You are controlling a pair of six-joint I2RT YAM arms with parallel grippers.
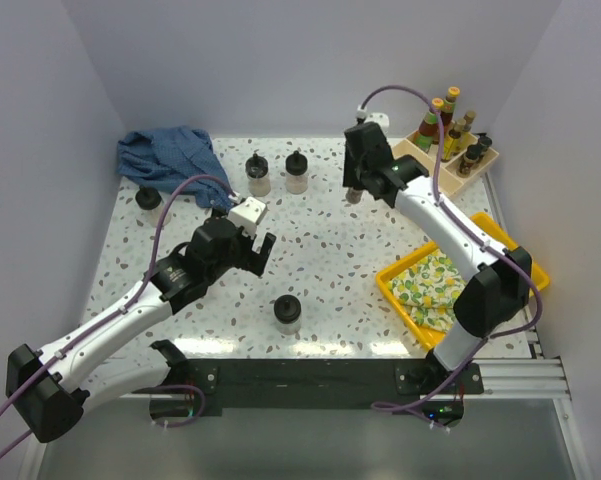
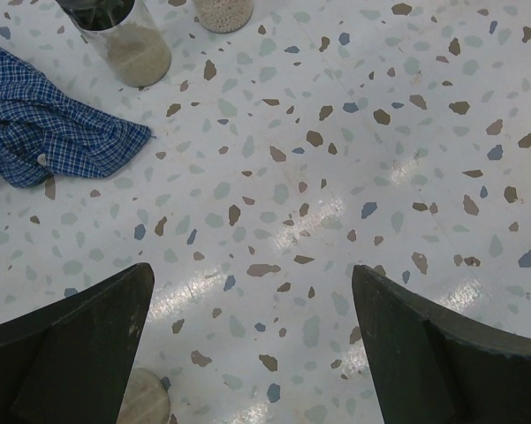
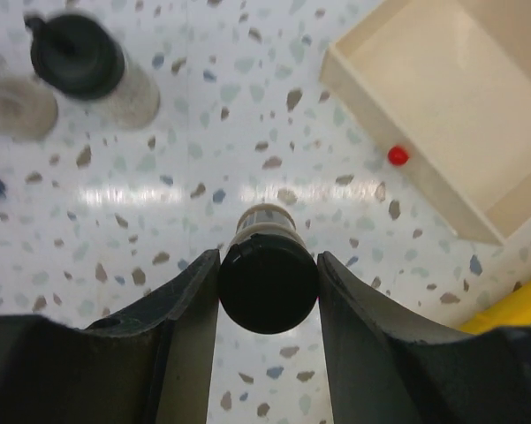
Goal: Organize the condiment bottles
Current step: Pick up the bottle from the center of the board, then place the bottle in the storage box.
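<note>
So the right pincer (image 1: pixel 354 191) is clamped on a little black-capped shaker (image 3: pixel 267 281), one finger on each side of the cap. It's out over the speckled surface (image 1: pixel 320 250), just left of the beige tray (image 1: pixel 405 147). Can't tell if the shaker's bottom touches the surface. Slim sauce bottles (image 1: pixel 448 118) stand packed together in the tray's far side. The left pincer (image 2: pixel 252 274) is spread wide with nothing in it, hovering over bare surface near the blue cloth (image 2: pixel 44 132). Two black-lidded jars (image 1: pixel 258 176) sit side by side near the back, a third (image 1: pixel 287 313) stands alone near the front, and a fourth (image 1: pixel 148 197) is just beside the cloth's edge.
</note>
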